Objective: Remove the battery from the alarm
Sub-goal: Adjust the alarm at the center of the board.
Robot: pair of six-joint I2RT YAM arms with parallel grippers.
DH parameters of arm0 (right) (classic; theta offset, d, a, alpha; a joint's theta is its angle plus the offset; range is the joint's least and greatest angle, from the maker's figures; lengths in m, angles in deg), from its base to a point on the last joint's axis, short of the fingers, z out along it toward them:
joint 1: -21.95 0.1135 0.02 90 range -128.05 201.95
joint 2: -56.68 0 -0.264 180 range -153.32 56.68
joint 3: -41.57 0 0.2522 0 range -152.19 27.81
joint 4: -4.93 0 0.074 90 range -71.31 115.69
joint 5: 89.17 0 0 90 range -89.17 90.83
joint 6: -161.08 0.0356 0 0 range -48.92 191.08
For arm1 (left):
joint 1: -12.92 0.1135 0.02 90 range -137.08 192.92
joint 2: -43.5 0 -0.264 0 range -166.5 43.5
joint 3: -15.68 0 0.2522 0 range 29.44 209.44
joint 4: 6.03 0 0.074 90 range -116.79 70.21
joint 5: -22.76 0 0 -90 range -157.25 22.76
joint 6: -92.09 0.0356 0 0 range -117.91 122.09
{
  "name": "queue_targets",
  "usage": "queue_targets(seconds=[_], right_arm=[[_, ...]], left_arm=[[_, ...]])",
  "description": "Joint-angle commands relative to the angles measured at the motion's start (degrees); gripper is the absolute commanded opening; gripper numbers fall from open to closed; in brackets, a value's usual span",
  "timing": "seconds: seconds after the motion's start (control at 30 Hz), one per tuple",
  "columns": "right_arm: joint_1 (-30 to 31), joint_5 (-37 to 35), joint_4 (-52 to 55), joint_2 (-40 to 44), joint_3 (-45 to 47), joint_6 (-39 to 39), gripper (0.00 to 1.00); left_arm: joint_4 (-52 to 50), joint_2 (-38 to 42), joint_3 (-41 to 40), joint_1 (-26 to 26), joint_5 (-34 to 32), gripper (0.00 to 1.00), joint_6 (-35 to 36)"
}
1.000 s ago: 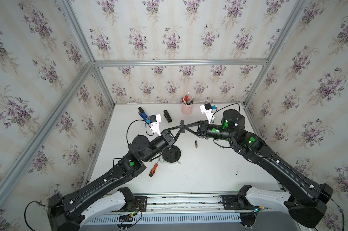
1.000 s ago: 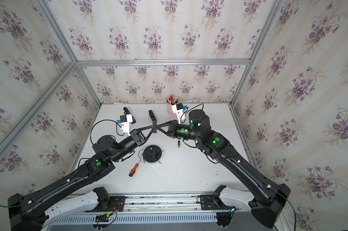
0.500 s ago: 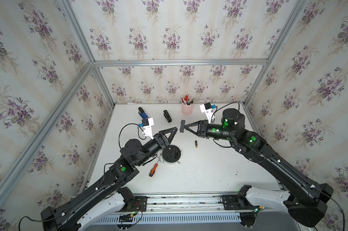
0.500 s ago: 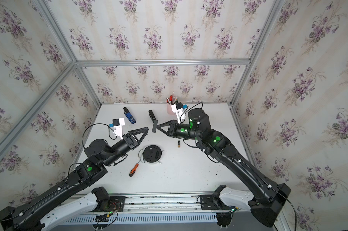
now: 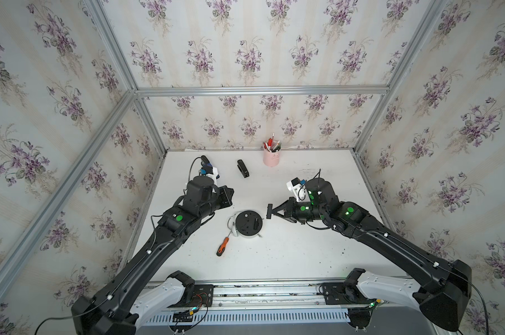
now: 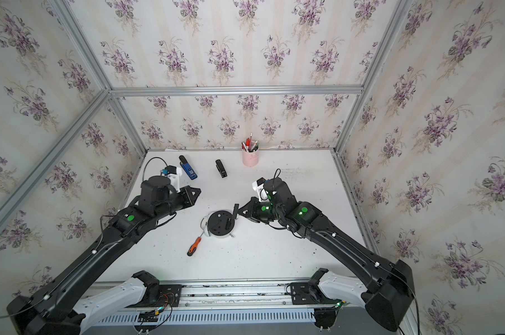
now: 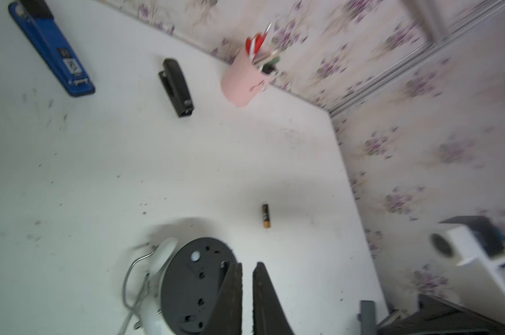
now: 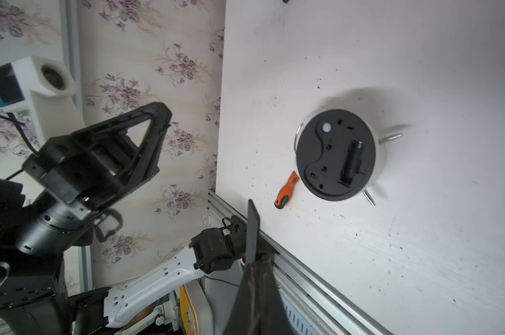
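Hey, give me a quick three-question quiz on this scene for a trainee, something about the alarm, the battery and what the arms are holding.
1. True or false: the battery sits inside the alarm.
2. What do the right jaws hold? A) nothing B) a flat black plate C) the battery
3. Fill in: the alarm lies on the table with its black back facing ____.
Key: 1 false, the battery lies on the table apart from the alarm, whose slot looks empty. 2 B. 3 up.
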Motion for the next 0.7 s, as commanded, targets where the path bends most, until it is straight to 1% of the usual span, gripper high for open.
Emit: queue_targets(seconds=[0.0,0.2,0.4,0.5,0.6,0.67], right_arm=[[0.7,-0.7,-2.1,-1.3,0.7,0.1,0.0],[0.9,-0.3,-1.9,-9.4,-0.3,-2.5,0.0],[0.8,-2.4,4.8,-16.3,-4.8,-8.8,0.0],[0.7,-2.2,6.5,-18.6,-6.2,-10.5,0.0],[0.2,-1.6,6.1,-19.9,-6.2,-11.0,0.0],[0.2,-1.2,6.1,-20.9,-6.6,-11.6,0.0]], left_arm=[[-3.1,-5.5,0.0,0.8,0.0,0.09,7.1],[2.5,-14.7,-3.7,2.7,-1.2,0.07,6.4],[5.8,-26.1,-2.2,3.0,0.9,0.05,6.7],[5.7,-29.9,-1.2,2.6,1.6,0.04,6.4],[4.7,-32.0,-0.4,2.6,0.8,0.03,6.0],[2.9,-33.8,1.6,2.6,0.1,0.03,6.1]])
